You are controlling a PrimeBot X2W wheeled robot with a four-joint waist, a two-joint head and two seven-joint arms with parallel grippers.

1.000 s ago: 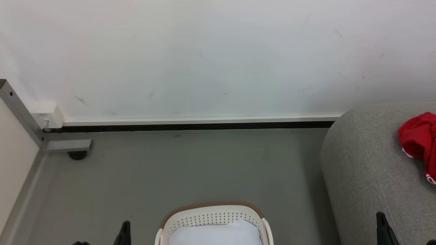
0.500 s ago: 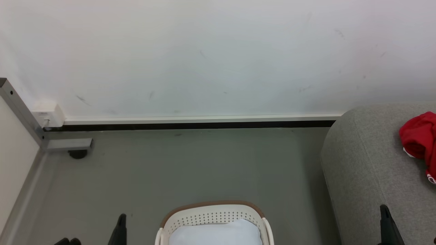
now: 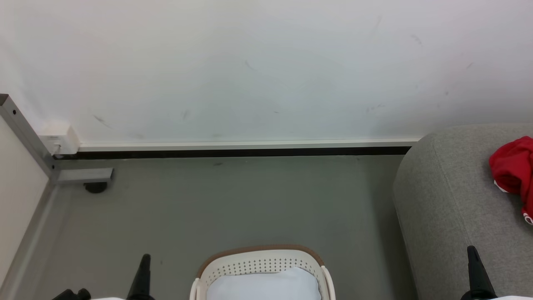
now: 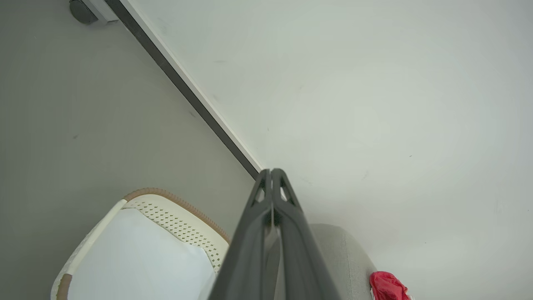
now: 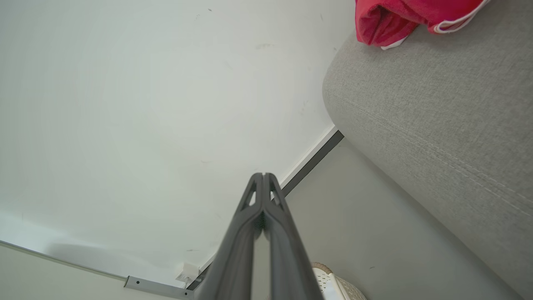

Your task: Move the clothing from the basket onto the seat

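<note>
Where the clothing lies: one soft red bundle [image 3: 511, 168] with white trim, on the seat [image 3: 449, 208], far right.
Seat: one, big, grey, woven, with round corners.
Basket [image 3: 258, 264]: one, near middle, white plastic with little holes, brown rim; one pale cloth [image 3: 262, 286] inside.
Left gripper [image 3: 144, 260]: fingers pressed together, holding nothing, left of the basket.
Right gripper [image 3: 472, 252]: fingers pressed together, holding nothing, by the seat.
Around: grey floor [image 3: 250, 200], white wall [image 3: 250, 71], one metal bar [image 3: 25, 137] far left.
</note>
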